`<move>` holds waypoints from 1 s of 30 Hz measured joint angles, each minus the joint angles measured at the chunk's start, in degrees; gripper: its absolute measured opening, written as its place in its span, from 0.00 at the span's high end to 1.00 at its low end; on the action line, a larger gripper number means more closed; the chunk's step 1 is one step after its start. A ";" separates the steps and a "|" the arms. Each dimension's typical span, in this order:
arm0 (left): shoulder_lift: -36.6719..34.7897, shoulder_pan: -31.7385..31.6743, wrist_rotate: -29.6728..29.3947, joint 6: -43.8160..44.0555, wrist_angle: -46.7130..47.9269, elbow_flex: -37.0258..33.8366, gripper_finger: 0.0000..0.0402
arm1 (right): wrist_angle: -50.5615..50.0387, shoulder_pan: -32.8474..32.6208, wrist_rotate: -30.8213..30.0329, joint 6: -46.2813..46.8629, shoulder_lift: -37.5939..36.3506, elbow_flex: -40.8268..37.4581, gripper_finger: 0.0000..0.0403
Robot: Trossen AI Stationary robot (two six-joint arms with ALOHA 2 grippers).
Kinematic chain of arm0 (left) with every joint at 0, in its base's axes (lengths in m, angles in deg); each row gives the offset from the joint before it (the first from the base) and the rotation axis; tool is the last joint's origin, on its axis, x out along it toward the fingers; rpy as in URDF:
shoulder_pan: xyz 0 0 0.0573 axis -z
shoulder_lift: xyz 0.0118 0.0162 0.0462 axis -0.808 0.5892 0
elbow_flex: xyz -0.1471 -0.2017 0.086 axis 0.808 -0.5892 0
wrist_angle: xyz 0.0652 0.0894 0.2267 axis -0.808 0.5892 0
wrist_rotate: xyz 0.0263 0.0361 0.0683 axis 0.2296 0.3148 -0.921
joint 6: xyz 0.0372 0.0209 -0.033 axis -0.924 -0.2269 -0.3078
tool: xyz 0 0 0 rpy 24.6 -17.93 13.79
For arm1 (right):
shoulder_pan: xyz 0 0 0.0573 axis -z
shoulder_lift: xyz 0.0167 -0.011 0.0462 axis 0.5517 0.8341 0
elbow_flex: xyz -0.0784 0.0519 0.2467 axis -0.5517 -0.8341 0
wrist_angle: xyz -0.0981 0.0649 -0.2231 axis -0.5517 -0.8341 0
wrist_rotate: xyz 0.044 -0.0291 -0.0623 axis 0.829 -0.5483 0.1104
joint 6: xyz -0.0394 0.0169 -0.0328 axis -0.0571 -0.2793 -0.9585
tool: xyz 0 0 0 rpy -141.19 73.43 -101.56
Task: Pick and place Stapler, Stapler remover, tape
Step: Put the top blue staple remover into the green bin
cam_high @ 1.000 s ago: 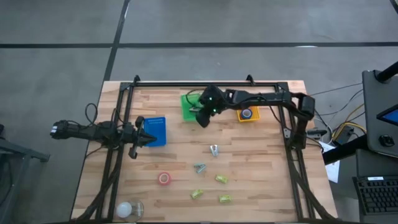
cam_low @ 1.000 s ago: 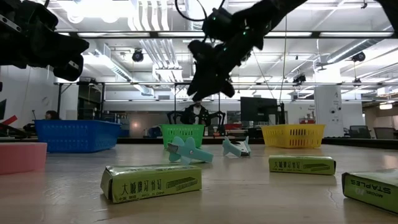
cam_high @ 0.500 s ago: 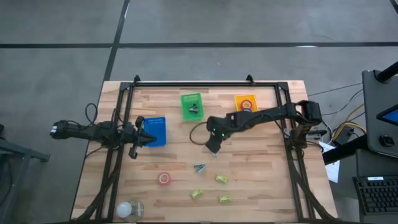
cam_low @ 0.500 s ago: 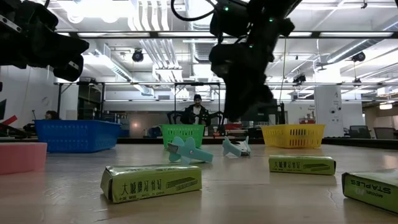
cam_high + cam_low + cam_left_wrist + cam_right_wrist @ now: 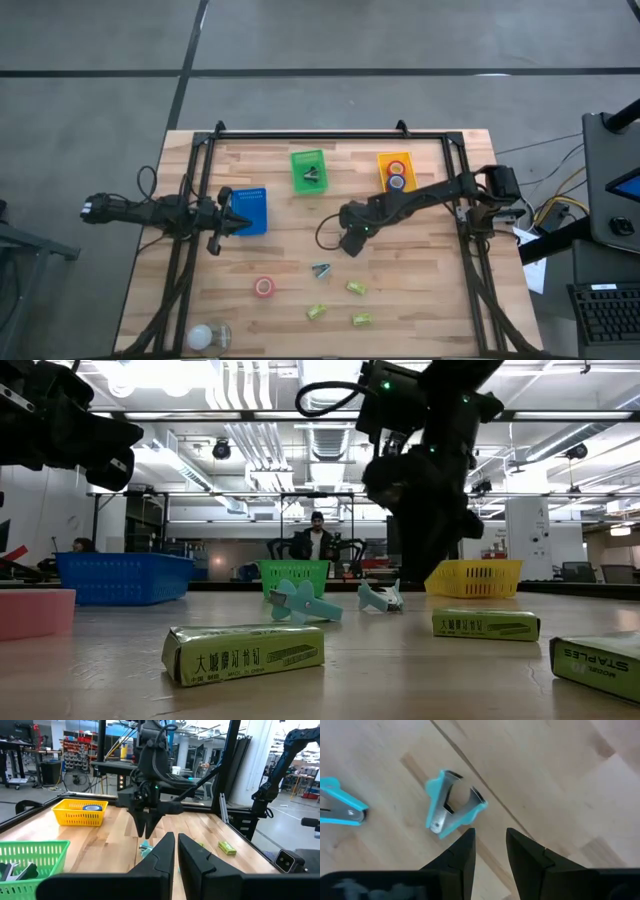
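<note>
My right gripper (image 5: 349,243) hangs open, pointing steeply down, just above a teal stapler remover (image 5: 452,802) that lies flat on the wooden table near its middle; its fingers stand beside the remover and touch nothing. A second stapler remover (image 5: 320,268) lies nearer the front edge. A red tape roll (image 5: 263,287) lies flat at the front left. More tape rolls (image 5: 397,176) sit in the yellow basket (image 5: 383,160). No stapler shows; small green staple boxes (image 5: 356,288) lie near the front. My left gripper (image 5: 241,223) waits shut at the table's left.
A green basket (image 5: 297,158) at the back holds another remover. A blue basket (image 5: 252,203) stands next to my left gripper. A pale bulb-like object (image 5: 203,335) lies at the front left corner. A black frame runs round the table's edges.
My right gripper has gone from over the green basket toward the table's near edge and a little right, sinking and tipping more steeply downward, and now hangs over the stapler remover in the middle. Nothing on the table has moved.
</note>
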 joint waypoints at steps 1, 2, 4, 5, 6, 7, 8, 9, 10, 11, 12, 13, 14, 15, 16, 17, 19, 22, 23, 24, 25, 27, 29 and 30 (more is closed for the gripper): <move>0.00 0.00 0.00 0.00 -0.01 -0.02 0.94 | 0.92 -0.07 0.02 0.20 -0.08 -0.54 0.74; 0.00 0.00 0.00 0.02 0.00 -0.01 0.94 | 2.02 -0.13 0.02 0.33 -0.13 -1.06 0.74; 0.00 0.00 0.00 0.02 -0.02 0.00 0.94 | 3.65 -0.14 0.17 0.73 -0.15 -1.76 0.74; -0.01 0.00 0.00 0.00 -0.01 -0.02 0.94 | 3.87 -0.14 0.21 1.10 -0.15 -1.91 0.74; -0.02 0.00 0.00 0.00 -0.02 0.00 0.94 | 3.85 -0.14 0.21 1.36 -0.15 -2.01 0.74; 0.00 0.00 0.00 0.02 -0.02 -0.02 0.94 | 3.82 -0.14 0.33 1.49 -0.15 -2.01 0.73; -0.02 0.00 0.00 0.01 -0.01 -0.01 0.94 | 3.88 -0.14 0.99 1.60 -0.18 -2.01 0.73; -0.02 -0.01 0.00 0.02 0.00 -0.01 0.94 | 3.82 -0.16 1.86 1.68 -0.20 -1.97 0.73; -0.02 -0.01 0.00 0.01 -0.01 -0.02 0.94 | 3.75 -0.30 2.74 1.84 -0.21 -1.81 0.72; -0.02 -0.02 0.00 0.01 -0.01 0.00 0.94 | 3.85 -0.42 3.30 2.08 -0.21 -1.58 0.72; -0.02 0.00 0.00 0.01 -0.01 -0.01 0.94 | 4.15 -0.68 3.50 2.14 -0.22 -1.36 0.72; -0.02 -0.01 0.00 0.01 0.00 -0.02 0.94 | 4.57 -0.80 3.53 2.12 -0.22 -1.19 0.72; -0.02 -0.02 0.00 0.01 -0.01 -0.02 0.94 | 5.00 -0.84 3.56 1.85 -0.22 -1.08 0.72; -0.02 -0.02 0.00 0.02 0.00 -0.01 0.94 | 5.40 -0.86 3.59 1.59 -0.22 -1.02 0.72; -0.02 -0.01 0.00 0.02 0.00 -0.01 0.94 | 5.82 -0.82 3.32 1.49 -0.18 -1.02 0.72; -0.02 -0.02 0.00 0.02 -0.01 -0.01 0.94 | 6.23 -0.79 3.21 1.51 -0.13 -1.04 0.72; -0.02 -0.01 0.00 0.02 -0.01 -0.01 0.94 | 6.36 -0.59 3.02 1.71 -0.13 -1.42 0.73; -0.02 0.00 0.00 0.00 0.00 -0.02 0.94 | 6.10 -0.63 2.55 1.92 -0.05 -2.13 0.74; -0.02 0.00 0.00 0.00 -0.01 -0.01 0.94 | 6.14 -0.65 2.01 1.90 -0.04 -2.14 0.74; -0.02 -0.02 0.00 0.02 0.00 -0.02 0.94 | 6.30 -0.66 1.79 1.89 -0.04 -2.14 0.75; -0.02 -0.02 0.00 0.02 -0.02 -0.02 0.94 | 6.55 -0.66 1.69 1.88 -0.04 -2.14 0.75; -0.02 -0.01 0.00 0.02 -0.01 -0.01 0.94 | 7.15 -0.62 1.50 1.53 -0.04 -2.14 0.76; -0.02 0.00 0.00 0.01 -0.01 -0.01 0.94 | 8.31 -0.54 1.48 1.18 0.02 -2.18 0.77; -0.02 -0.01 0.00 0.01 -0.02 -0.01 0.94 | 8.77 -0.40 1.50 1.16 0.07 -2.17 0.77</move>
